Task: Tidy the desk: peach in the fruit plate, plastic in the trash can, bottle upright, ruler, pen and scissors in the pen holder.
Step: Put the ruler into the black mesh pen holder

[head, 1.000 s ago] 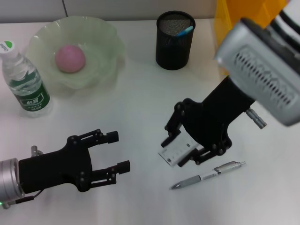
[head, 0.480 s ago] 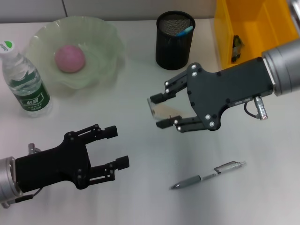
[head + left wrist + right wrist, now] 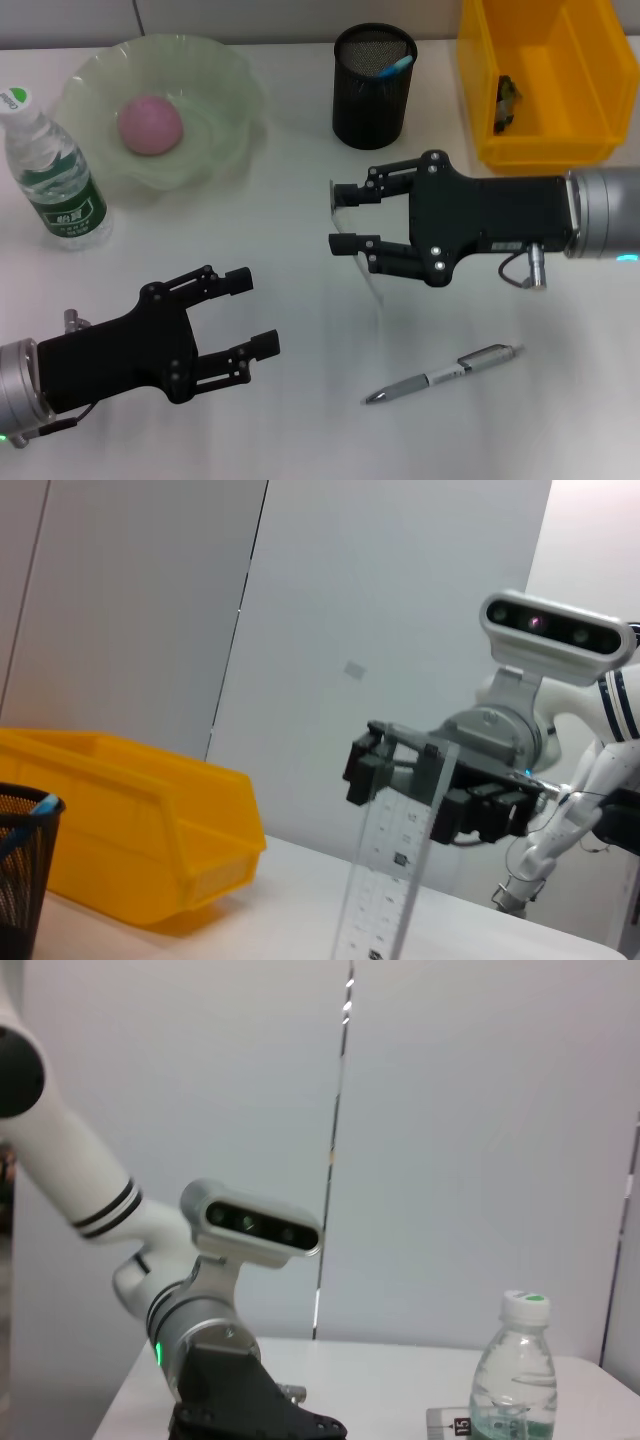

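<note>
Your right claw (image 3: 336, 215) pinches the clear ruler (image 3: 362, 268) above the table (image 3: 300, 130), below the pen holder (image 3: 373, 86). Left claw (image 3: 252, 316) spread, idle near the front edge. Pen (image 3: 443, 374) lies on the table.

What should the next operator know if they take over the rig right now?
Right pincer: shut on the clear ruler, lifted off the desk, ruler hanging roughly vertical below the pen holder.
Left pincer: open, holding nothing, low over the near left of the desk.
Done: peach sits in the fruit plate; bottle stands upright beside it; something dark already lies in the yellow bin; a blue-tipped item is in the holder.
Left: drop the ruler into the holder, then the pen lying on the desk near the right arm. Scissors are not visible.
</note>
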You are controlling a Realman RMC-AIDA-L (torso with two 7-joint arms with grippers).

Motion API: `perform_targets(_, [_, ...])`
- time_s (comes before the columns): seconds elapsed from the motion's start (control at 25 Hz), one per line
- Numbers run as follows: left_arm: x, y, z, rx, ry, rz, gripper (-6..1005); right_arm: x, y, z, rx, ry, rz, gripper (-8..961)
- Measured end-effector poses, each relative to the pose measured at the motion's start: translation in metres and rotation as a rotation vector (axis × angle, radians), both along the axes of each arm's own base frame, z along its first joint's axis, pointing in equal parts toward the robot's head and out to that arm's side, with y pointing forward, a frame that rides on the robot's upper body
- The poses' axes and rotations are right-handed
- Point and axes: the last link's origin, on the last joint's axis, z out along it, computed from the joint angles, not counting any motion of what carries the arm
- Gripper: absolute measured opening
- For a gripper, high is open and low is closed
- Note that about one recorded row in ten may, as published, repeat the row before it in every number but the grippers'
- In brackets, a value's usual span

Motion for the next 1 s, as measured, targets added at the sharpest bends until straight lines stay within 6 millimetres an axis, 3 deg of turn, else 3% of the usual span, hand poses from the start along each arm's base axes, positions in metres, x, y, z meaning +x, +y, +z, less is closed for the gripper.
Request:
perform_targets(0.44, [0.003,0.003,-0.003,0.066,0.006,-0.028,787,0.013,-0.009,-0.004,0.023,0.143,-0.145,398])
perform_targets(0.8, [0.008,0.009,-0.005,0.077,-0.008,-0.029,787,0.018,-0.003,-0.011,0.032,0.123,-0.217,397])
perform_targets(1.0, [0.008,0.012,-0.006,0.078,-0.014,-0.014,787,0.02,0.002,-0.011,0.14,0.077,-0.126,398])
